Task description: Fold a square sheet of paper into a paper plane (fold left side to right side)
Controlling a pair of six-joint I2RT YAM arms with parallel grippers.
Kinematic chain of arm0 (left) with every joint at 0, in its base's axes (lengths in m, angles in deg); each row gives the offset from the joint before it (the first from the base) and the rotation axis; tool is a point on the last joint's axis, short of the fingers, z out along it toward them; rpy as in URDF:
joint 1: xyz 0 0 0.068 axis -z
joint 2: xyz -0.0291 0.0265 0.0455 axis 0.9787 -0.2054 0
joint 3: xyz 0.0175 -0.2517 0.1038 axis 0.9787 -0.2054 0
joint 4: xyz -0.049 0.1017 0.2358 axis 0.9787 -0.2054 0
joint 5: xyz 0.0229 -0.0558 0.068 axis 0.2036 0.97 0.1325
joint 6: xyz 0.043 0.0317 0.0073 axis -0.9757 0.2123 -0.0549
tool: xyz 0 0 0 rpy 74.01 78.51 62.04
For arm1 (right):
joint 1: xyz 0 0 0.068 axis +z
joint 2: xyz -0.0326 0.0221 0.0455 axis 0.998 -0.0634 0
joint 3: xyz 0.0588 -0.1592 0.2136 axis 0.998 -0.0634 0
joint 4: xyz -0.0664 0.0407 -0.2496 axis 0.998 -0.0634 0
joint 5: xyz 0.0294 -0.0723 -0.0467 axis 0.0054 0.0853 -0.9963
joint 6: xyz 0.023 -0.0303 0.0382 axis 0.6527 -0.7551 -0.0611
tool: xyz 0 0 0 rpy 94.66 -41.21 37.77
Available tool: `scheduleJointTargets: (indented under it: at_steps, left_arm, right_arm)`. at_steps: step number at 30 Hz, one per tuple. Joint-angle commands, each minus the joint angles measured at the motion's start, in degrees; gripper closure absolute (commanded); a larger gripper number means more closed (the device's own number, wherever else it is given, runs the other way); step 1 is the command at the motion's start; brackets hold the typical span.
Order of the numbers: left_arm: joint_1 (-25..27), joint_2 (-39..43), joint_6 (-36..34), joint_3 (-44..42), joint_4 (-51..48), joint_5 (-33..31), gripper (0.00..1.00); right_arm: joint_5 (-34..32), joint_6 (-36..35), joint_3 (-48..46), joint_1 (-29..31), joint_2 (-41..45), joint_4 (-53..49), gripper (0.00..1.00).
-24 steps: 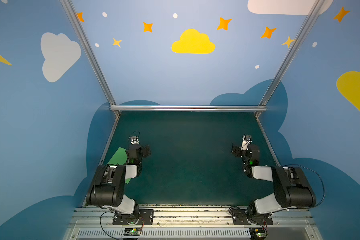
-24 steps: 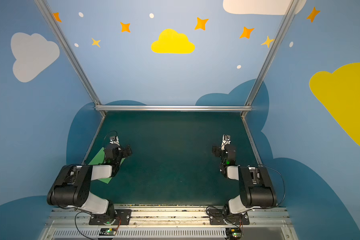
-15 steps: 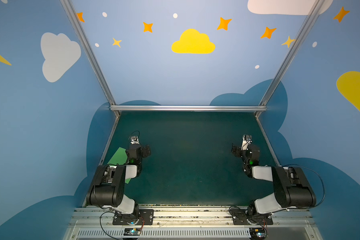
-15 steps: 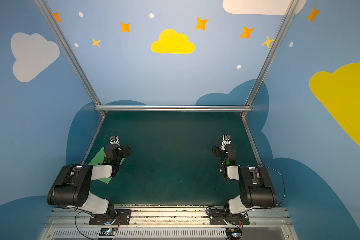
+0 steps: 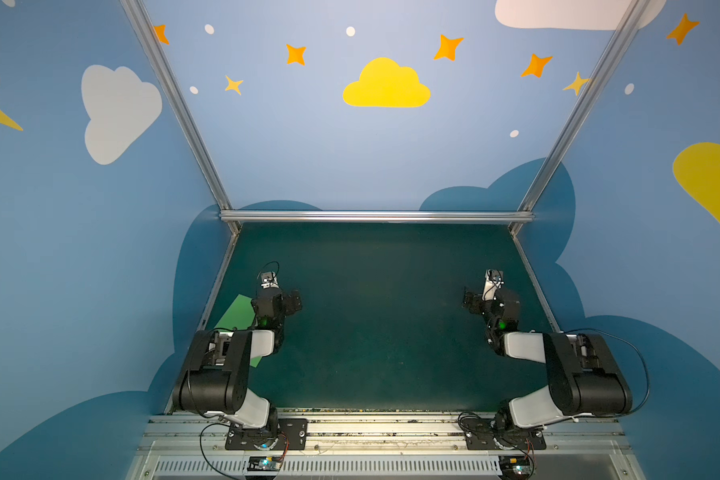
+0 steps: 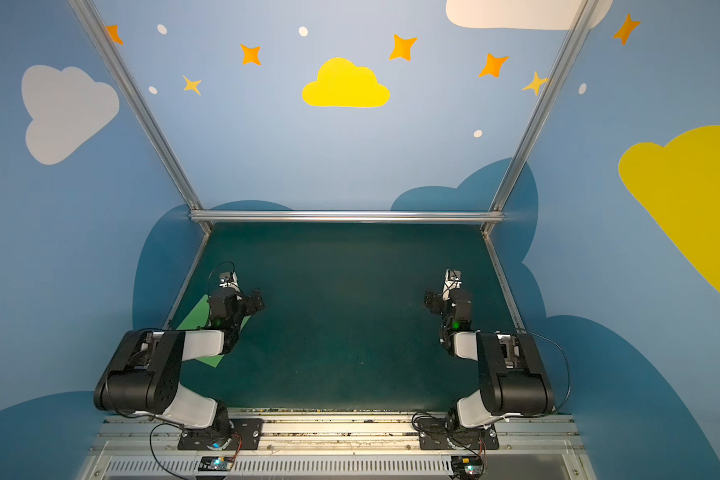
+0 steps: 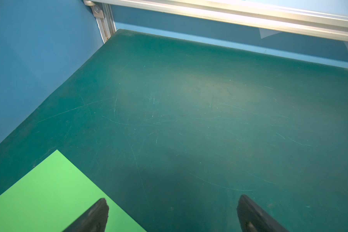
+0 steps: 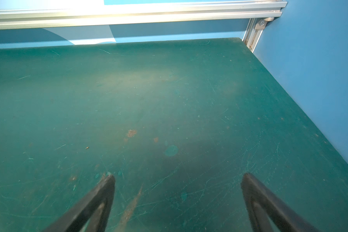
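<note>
Left wrist view is showing the left hand hanging over the worktop with its jaws standing wide apart and gripping nothing; one fingertip is overlapping the square sheet of paper, though contact cannot be told. In both top views that bright green sheet is lying flat near the worktop's left edge, partly hidden under the left arm. The right hand is likewise gaping wide and empty near the right edge.
</note>
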Motion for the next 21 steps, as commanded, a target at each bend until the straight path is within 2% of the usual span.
scheduleJointTargets:
  at_steps: [1, 21]
  left_arm:
    - [-0.1, 0.6, -0.2, 0.3, 1.0, 0.3, 0.0]
    - [-0.1, 0.6, -0.1, 0.6, 0.4, 0.5, 0.0]
  right_arm:
    - [0.3, -0.1, -0.1, 0.3, -0.1, 0.1, 0.03]
    - [1.5, 0.2, -0.1, -0.4, 0.0, 0.0, 0.03]
